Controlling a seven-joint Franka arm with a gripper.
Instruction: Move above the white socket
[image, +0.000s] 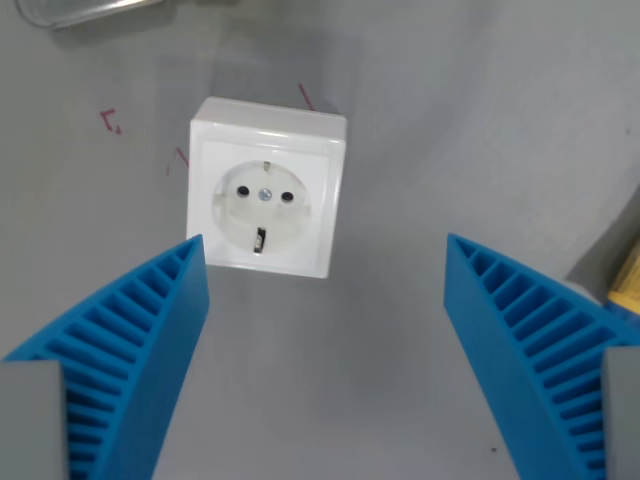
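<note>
Seen from the wrist view: white socket (264, 199) lying flat on the grey surface (450, 130), in the upper middle, slightly toward the wrist view's left, round recess with two pin holes and a centre screw facing the camera. Pincer (325, 250) spread wide, holding nothing, blue ribbed fingers (130, 340) rising from both lower corners. Left fingertip just at the socket's lower left corner; right one well apart from it. Faint red marks (112, 122) drawn beside the socket. Yellow object (630, 280) at the right edge, unclear.

one white socket (265, 199), two blue ribbed fingers (130, 340), few red pen marks (111, 121) on grey table (450, 130)
</note>
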